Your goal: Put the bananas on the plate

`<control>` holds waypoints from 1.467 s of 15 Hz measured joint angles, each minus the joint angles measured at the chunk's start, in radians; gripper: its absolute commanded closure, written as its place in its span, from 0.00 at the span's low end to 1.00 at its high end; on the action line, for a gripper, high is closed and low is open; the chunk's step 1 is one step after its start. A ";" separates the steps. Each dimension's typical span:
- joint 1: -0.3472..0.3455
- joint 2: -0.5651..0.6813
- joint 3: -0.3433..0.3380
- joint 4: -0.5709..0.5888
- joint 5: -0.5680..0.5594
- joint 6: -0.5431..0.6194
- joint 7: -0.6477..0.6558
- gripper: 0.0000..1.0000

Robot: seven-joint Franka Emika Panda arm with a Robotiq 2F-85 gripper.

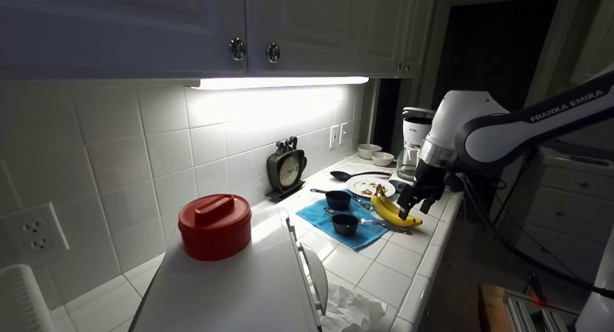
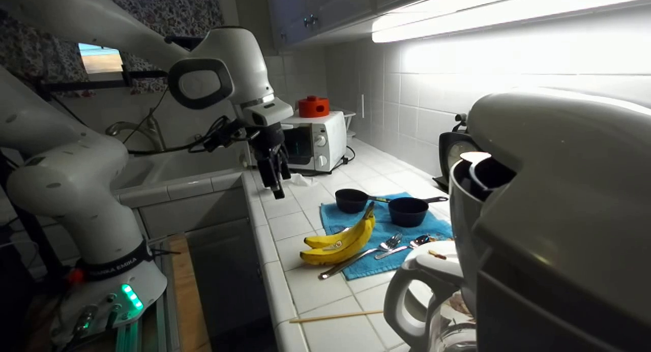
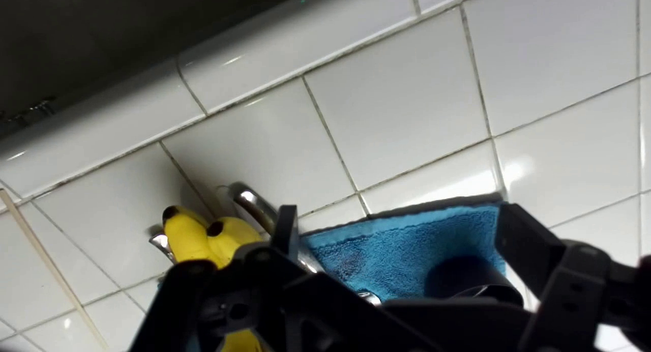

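Observation:
The yellow bananas (image 1: pixel 393 217) lie on the white tiled counter at the edge of the blue cloth. They also show in an exterior view (image 2: pixel 351 242). The white plate (image 1: pixel 354 185) holds brown food scraps and stands beyond the bananas. In an exterior view the plate (image 2: pixel 422 251) is partly hidden by the coffee maker; it is out of the wrist view. My gripper (image 1: pixel 415 208) is open and empty above the counter near its front edge, also seen in an exterior view (image 2: pixel 281 185). In the wrist view the bananas (image 3: pixel 189 240) lie left of the open jaws (image 3: pixel 404 235), partly covered by the left finger.
The blue cloth (image 2: pixel 333 215) bears two small black pans (image 2: pixel 408 212) and metal cutlery (image 2: pixel 390 242). A coffee maker (image 1: pixel 416 130) stands beyond the plate. A white toaster oven (image 2: pixel 333 138) carries a red pot (image 2: pixel 314 108). A thin wooden stick (image 2: pixel 335 317) lies on the counter.

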 measured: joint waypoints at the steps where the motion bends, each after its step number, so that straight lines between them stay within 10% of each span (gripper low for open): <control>1: -0.001 0.002 0.000 0.000 0.000 0.003 0.000 0.00; 10: -0.031 0.036 0.025 0.018 -0.069 0.074 -0.001 0.00; 22: -0.076 0.303 -0.092 0.095 -0.122 0.488 -0.174 0.00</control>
